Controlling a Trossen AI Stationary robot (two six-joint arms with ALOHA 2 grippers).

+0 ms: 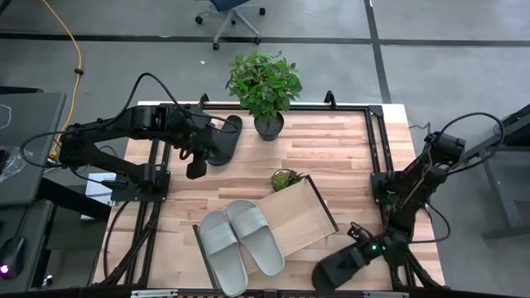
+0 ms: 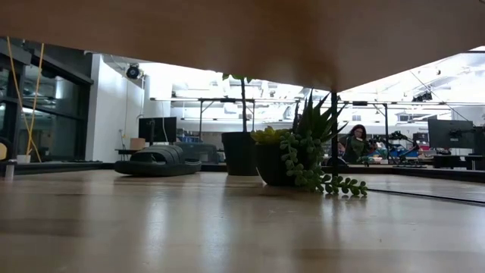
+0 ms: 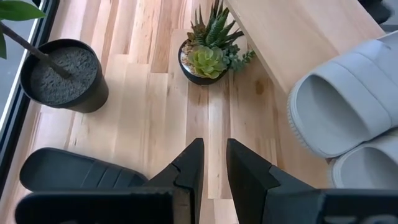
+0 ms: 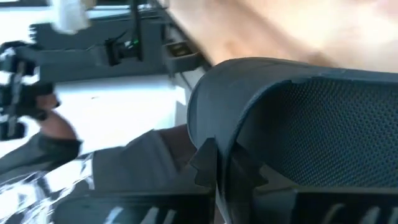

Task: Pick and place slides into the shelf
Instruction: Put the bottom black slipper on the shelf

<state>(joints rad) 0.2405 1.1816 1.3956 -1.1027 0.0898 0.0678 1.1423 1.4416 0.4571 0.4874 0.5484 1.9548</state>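
Two light grey slides (image 1: 240,244) lie side by side across the left part of the shelf (image 1: 300,217), a light-wood tray lying askew on the table. One black slide (image 1: 222,139) rests sole down at the far left, also seen in the low view (image 2: 155,161). My left gripper (image 1: 196,170) hovers just near of it, its fingers (image 3: 214,163) a narrow gap apart and holding nothing. My right gripper (image 1: 358,242) is shut on the second black slide (image 1: 335,266) by the table's near right edge. My right gripper pinches the black slide by the curved edge of its upper (image 4: 214,146), one finger on each side of that edge. The fingers themselves cover the place of contact. Whether the slide is lifted clear or touches the table cannot be told.
A tall leafy plant in a dark pot (image 1: 267,122) stands at the far edge. A small succulent pot (image 1: 286,178) sits right at the shelf's far corner. Bare wood (image 1: 331,149) lies between the plants and the right arm. Dark rails frame the table.
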